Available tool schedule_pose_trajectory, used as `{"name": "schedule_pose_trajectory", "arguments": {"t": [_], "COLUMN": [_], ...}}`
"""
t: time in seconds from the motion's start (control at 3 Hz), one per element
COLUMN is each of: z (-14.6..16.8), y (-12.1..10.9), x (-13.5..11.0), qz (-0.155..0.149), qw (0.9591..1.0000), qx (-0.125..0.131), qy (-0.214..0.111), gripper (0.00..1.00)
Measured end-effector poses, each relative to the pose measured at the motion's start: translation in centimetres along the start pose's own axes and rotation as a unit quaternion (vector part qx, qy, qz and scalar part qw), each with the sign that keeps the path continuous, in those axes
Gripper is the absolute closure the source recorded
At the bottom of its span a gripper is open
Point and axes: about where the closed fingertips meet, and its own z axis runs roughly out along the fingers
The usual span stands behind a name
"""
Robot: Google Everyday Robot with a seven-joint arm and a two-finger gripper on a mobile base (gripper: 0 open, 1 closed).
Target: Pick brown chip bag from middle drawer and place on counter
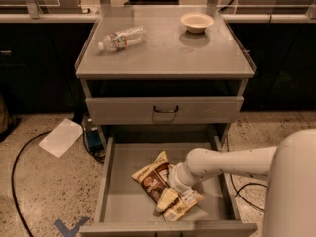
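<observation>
Down in the pulled-out middle drawer (pixel 121 181), right of centre on the flat floor, your pincer (pixel 171 193) sits low against the brown chip bag (pixel 152 177). The white arm (pixel 232 162) reaches in over the drawer's right wall. You cannot tell whether the pincer is apart or clamped on the bag, because the wrist covers that spot. The bag lies flat and slanted, its upper corner pointing toward the back of the drawer and its cream-tan end near the front lip.

You have bare floor on the bag's left, reaching to the left wall, and a narrower strip between the bag and the right wall. The closed drawer front (pixel 165 110) with the dark handle stands above the back of the open drawer, so the room straight up is free only over the drawer's front part.

On the tabletop (pixel 163 56), a water bottle (pixel 121 37) lies on its side near the left lip, and a small bowl (pixel 197 21) stands toward the back right. The front half between them is bare grey metal, bounded by thin raised side lips.

A sheet of paper (pixel 61 138) lies on the floor left of the cabinet.
</observation>
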Motion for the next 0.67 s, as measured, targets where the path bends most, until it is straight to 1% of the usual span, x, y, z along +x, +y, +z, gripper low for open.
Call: {"name": "schedule_pose_trajectory", "arguments": {"t": [0.33, 0.67], "z": [5.28, 6.00], "y": [-0.05, 0.15], "x": [2.05, 2.36], "qz": [0.026, 0.031], "qw": [0.9992, 0.9989], "qx": [-0.029, -0.034], "qy": [-0.005, -0.006], "gripper": [0.00, 0.19]}}
